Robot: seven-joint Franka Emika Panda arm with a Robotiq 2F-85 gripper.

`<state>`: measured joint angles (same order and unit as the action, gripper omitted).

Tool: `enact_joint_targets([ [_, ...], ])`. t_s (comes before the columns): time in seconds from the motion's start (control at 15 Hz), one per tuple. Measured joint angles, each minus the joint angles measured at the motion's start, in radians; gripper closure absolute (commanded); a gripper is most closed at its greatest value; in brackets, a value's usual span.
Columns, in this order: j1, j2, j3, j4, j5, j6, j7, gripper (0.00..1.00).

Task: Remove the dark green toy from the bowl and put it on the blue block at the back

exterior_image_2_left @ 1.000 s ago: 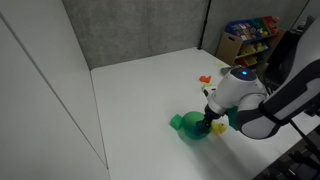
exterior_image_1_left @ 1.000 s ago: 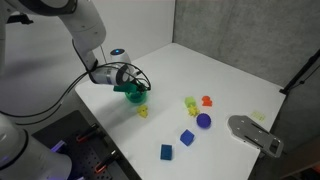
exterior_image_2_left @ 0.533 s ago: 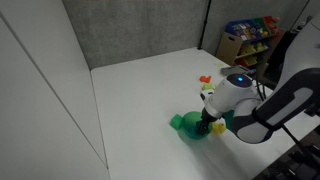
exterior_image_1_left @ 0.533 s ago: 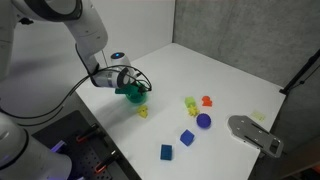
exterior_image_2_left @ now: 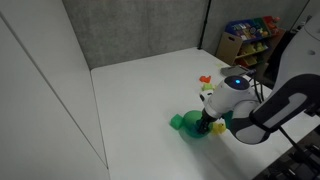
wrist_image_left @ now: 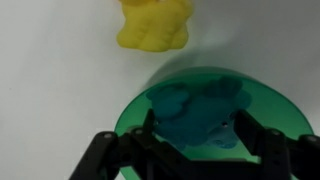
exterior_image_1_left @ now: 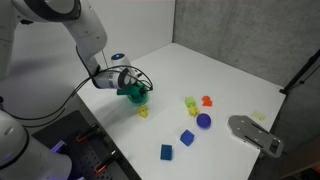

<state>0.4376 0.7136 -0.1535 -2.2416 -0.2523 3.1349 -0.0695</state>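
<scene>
At the left of the white table (exterior_image_1_left: 235,70), in an exterior view, we find the gripper (exterior_image_1_left: 137,90) tipped down into the bright green bowl (exterior_image_1_left: 130,96); a yellow toy (exterior_image_1_left: 142,112) lies just beside the bowl; further right comes the indigo blue block (exterior_image_1_left: 186,137), well apart from the bowl and bare on top, then a mid-blue cube; beyond it are a yellow-green toy (exterior_image_1_left: 190,103), a purple round piece (exterior_image_1_left: 203,120) and an orange toy (exterior_image_1_left: 207,100).

Progress, as we judge it: no part of the task is finished; the dark green toy (wrist_image_left: 200,112) lies on the floor of the bowl in the wrist view, not lifted; left to do are the lift over the rim, the carry across to the block, and the placing on its top.

Wrist view, left to right: one of the fingers (wrist_image_left: 152,135), the toy, the other finger; both reach inside the rim and stand close against the toy's ends; we cannot tell whether they press on it or only flank it.

Orientation: the toy is blurred and lumpy; its long axis seems to run across the picture, finger to finger, lying flat; we make out no distinct front end.
</scene>
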Motion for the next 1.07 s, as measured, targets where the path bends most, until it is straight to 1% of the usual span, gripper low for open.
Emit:
enact_joint_targets([
  [0.07,0.012,0.0,-0.012,0.001,0.0,0.0,0.001,0.57],
  [0.13,0.023,-0.001,-0.022,0.003,0.002,0.0,0.005,0.67],
  [0.27,0.033,-0.007,-0.029,0.008,0.01,-0.01,0.011,0.85],
  [0.33,0.034,-0.013,-0.028,0.012,0.016,-0.021,0.017,0.88],
  [0.4,0.034,-0.019,-0.026,0.014,0.024,-0.035,0.024,0.88],
  [0.47,0.034,-0.029,-0.024,0.016,0.03,-0.046,0.031,0.91],
  [0.53,0.034,-0.041,-0.023,0.016,0.034,-0.058,0.042,0.9],
  [0.6,0.033,-0.055,-0.022,0.017,0.038,-0.067,0.052,0.91],
  [0.87,0.017,-0.125,-0.018,0.017,0.058,-0.091,0.094,0.9],
  [1.07,0.005,-0.166,-0.049,0.017,0.059,-0.096,0.13,0.89],
])
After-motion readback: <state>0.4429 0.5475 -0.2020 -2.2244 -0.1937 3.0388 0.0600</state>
